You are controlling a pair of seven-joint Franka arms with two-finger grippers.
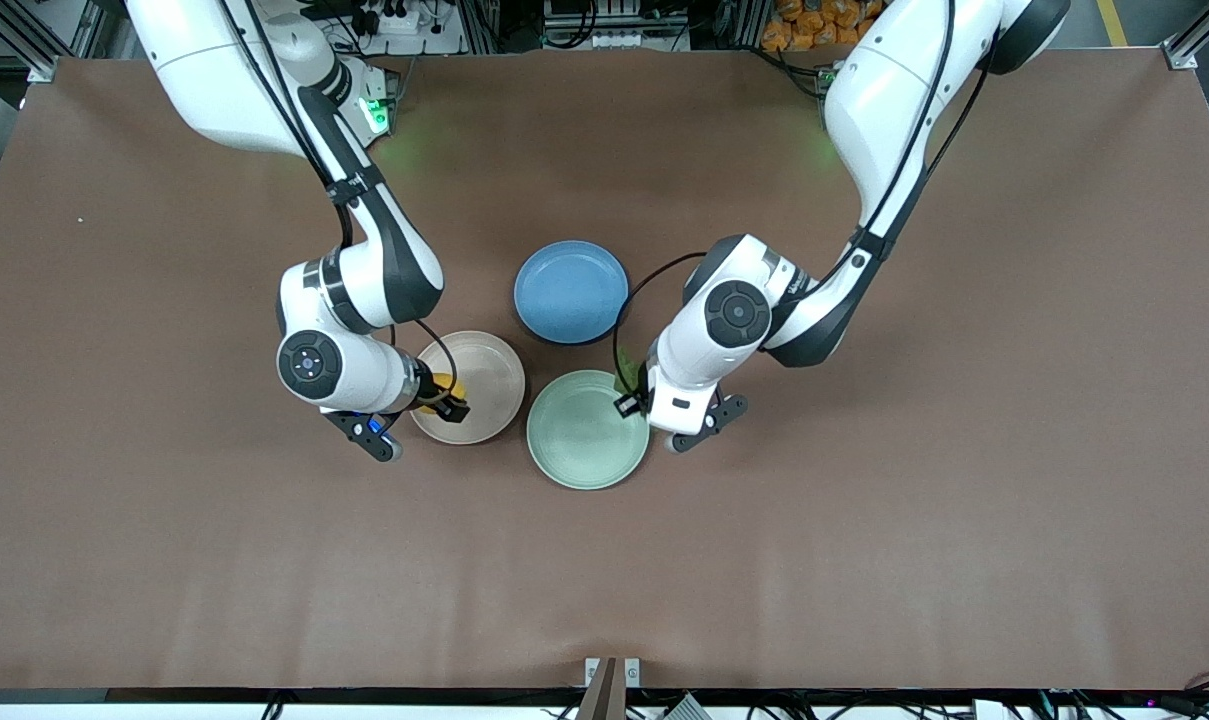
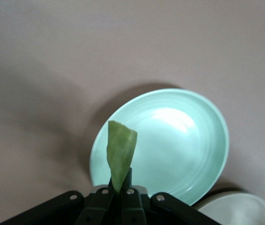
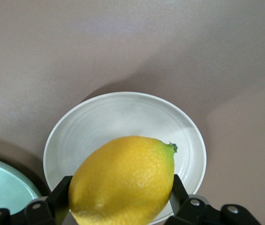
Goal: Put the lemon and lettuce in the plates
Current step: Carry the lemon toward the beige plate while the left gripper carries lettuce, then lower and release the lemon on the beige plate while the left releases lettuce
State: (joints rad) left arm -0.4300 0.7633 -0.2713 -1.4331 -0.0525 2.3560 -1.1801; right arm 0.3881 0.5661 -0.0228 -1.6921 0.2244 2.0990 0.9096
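No readable writing or brand marks anywhere except on the white arm link just above the left gripper

Right gripper [image 3: 123, 206] clamped on the lemon [image 3: 123, 180], oval, bright yellow, pebbled skin with a greenish tip; directly beneath, the beige plate [image 3: 123, 112], round, shallow, matte, ringed with faint concentric grooves

Left gripper [image 2: 120, 194] pinched tight on the lettuce [image 2: 119, 157], a thin, limp, pointed green strip; under it, the edge of the mint plate [image 2: 188, 140], smooth with a soft sheen

Seen only from the front: blue plate [image 1: 571, 291] on the brown table [image 1: 864, 560], farther from the camera than both grippers; lemon and lettuce mostly hidden there by the wrists
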